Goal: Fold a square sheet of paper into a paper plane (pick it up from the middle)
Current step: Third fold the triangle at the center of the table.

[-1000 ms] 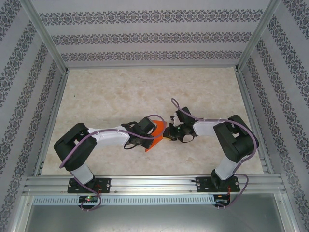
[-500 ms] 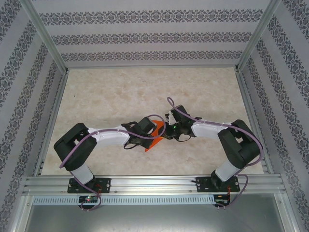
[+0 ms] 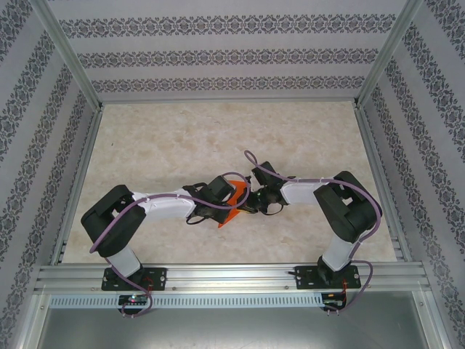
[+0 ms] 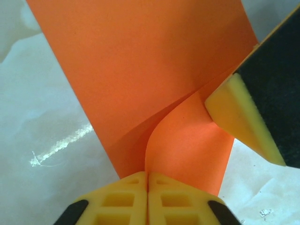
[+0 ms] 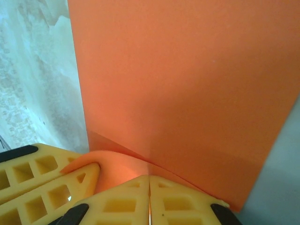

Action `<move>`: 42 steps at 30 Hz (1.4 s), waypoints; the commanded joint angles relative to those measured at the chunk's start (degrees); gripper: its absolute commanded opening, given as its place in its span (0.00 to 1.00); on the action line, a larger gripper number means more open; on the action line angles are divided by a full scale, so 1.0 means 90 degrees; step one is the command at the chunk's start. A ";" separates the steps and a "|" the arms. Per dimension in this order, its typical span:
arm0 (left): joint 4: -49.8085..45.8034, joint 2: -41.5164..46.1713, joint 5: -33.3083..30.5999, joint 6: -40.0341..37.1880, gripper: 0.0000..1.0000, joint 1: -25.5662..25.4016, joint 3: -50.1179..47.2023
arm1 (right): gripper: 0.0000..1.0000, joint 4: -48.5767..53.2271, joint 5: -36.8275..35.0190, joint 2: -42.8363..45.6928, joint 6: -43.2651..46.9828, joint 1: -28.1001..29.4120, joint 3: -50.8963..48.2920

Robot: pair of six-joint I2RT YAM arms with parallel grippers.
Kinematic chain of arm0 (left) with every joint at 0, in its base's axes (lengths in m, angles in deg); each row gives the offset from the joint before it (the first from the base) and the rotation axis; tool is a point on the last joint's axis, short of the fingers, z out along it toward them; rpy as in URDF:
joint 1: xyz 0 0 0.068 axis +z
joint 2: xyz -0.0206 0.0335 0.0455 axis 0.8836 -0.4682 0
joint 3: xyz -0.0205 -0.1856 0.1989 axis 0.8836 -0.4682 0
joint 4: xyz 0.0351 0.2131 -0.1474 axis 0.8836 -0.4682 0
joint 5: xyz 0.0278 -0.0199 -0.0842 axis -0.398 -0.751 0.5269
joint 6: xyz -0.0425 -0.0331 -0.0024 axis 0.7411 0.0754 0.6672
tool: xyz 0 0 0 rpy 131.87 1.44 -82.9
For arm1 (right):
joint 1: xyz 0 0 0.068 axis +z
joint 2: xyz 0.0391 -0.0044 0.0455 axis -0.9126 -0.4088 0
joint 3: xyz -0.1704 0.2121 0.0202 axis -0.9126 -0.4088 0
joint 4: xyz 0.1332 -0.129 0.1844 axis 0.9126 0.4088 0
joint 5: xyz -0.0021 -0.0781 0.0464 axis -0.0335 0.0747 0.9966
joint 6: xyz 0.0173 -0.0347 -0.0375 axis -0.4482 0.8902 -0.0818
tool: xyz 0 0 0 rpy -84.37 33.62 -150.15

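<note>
- paper (image 4: 140, 61): thin, light, floppy; creases easily, could tear.
- left gripper (image 4: 147, 180), right gripper (image 5: 150, 183): both clamped on its fold, frame bottom.
- grip near crease.

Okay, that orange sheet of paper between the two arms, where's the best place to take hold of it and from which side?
The square sheet of paper is probably best pinched at its free corner nearest the arm bases, edge-on from the near side. It's thin and partly folded, and the left gripper and right gripper clamp it further in, leaving that corner clear.
</note>
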 commanded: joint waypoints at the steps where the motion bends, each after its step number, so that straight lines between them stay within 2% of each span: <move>1: -0.0680 0.0273 -0.0419 -0.0014 0.17 0.0082 0.0241 | 0.08 0.0488 -0.0528 -0.0192 0.0147 0.0038 -0.0069; 2: -0.0751 0.0381 -0.0488 0.0027 0.19 0.0082 0.0292 | 0.08 0.0510 -0.0544 -0.0178 0.0140 0.0043 -0.0066; 4: -0.0940 0.0659 -0.0705 0.0105 0.29 0.0082 0.0431 | 0.08 0.0550 -0.0558 -0.0167 0.0138 0.0039 -0.0034; 7: -0.1228 0.1043 -0.0829 0.0294 0.34 0.0082 0.0580 | 0.08 0.0581 -0.0557 -0.0195 0.0118 0.0043 0.0017; 9: -0.1289 0.1271 -0.0652 0.0507 0.35 0.0082 0.0592 | 0.08 0.0576 -0.0544 -0.0189 0.0085 0.0036 0.0020; 13: -0.1020 0.1638 0.0263 0.0851 0.28 0.0082 0.0430 | 0.08 0.0525 -0.0527 -0.0187 0.0013 0.0042 0.0010; 17: -0.0670 0.1553 0.1201 0.1100 0.23 0.0072 0.0322 | 0.08 0.0521 -0.0539 -0.0225 0.0012 0.0042 0.0009; 25: -0.0071 0.0617 0.1772 0.1385 0.18 0.0043 0.0269 | 0.08 0.0501 -0.0544 -0.0313 0.0011 0.0052 0.0013; 31: -0.0140 0.0056 0.1682 0.1319 0.15 0.0038 0.0314 | 0.08 0.0510 -0.0550 -0.0338 0.0011 0.0045 0.0007; 37: -0.0395 -0.0088 0.1188 0.1132 0.13 0.0051 0.0323 | 0.08 0.0544 -0.0558 -0.0351 0.0035 0.0052 0.0047; 42: -0.0406 -0.0239 0.1101 0.1056 0.12 0.0053 0.0265 | 0.08 0.0615 -0.0587 -0.0381 0.0067 0.0045 0.0076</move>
